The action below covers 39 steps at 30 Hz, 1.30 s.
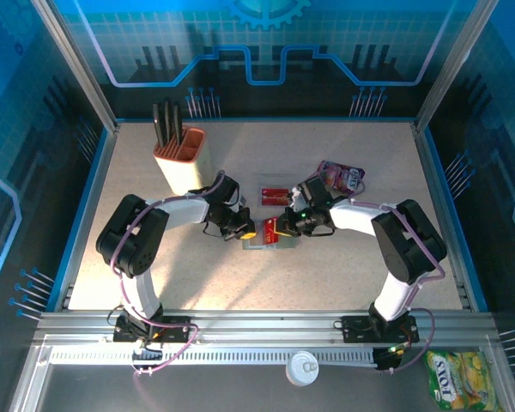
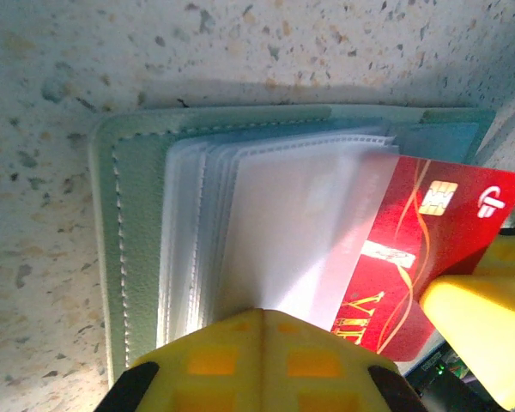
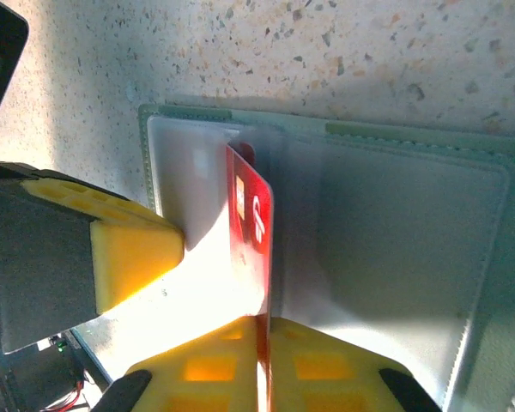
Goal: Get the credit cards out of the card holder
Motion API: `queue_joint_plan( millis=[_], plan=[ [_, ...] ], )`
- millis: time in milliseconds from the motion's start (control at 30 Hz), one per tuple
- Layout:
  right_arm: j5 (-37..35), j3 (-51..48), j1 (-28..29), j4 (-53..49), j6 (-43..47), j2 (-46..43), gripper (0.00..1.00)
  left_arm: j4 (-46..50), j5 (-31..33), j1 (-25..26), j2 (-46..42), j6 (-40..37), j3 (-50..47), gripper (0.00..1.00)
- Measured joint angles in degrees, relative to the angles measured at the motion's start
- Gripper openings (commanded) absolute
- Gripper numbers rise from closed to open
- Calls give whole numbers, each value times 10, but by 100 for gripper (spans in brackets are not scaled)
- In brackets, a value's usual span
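A: Where's the card (image 2: 421, 249) sitting?
B: It's sticking partway out of the clear sleeves (image 2: 283, 223) in the holder (image 2: 133, 232), chip end out. The holder's lying open on the table (image 1: 197, 275), midway between the arms.
A: Grippers?
B: Right gripper (image 3: 264, 335) is pinching the card's free end, fingers closed on both faces. Left gripper (image 2: 262, 322) is closed with its tips pressing on the sleeves. Looks like it's pinning the holder.
A: Handling?
B: I'm judging the card light, stiff and slick. Gripping the flat faces near the free end is looking right. The sleeves are floppy and probably dragging on it. The holder's light, so I'm expecting it to lift unless pinned.
A: Others?
B: Red cards (image 1: 275, 196) are lying on the table just beyond the holder.
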State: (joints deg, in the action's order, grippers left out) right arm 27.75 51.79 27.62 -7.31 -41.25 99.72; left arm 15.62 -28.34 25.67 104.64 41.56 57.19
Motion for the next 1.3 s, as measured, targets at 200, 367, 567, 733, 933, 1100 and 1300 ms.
queue_joint_plan(
  millis=[200, 367, 567, 733, 933, 1100, 1300],
  plan=[
    [-8, 0, -1, -27, 17, -12, 11, 0, 0, 0, 0, 0, 0, 0],
    [-19, 2, -1, -45, 26, -18, 11, 0, 0, 0, 0, 0, 0, 0],
    [-32, 13, 0, -65, 34, -19, 10, 0, 0, 0, 0, 0, 0, 0],
    [-37, 21, 0, -76, 38, -19, 11, 0, 0, 0, 0, 0, 0, 0],
    [-38, 30, 2, -79, 38, -19, 13, 2, 0, 0, 0, 0, 1, 0],
    [-37, 31, 8, -77, 33, -18, 15, 4, 0, 0, 0, 0, 2, 0],
    [-38, 31, 12, -76, 25, -18, 11, 5, 0, 0, 0, 0, 2, 0]
  ],
)
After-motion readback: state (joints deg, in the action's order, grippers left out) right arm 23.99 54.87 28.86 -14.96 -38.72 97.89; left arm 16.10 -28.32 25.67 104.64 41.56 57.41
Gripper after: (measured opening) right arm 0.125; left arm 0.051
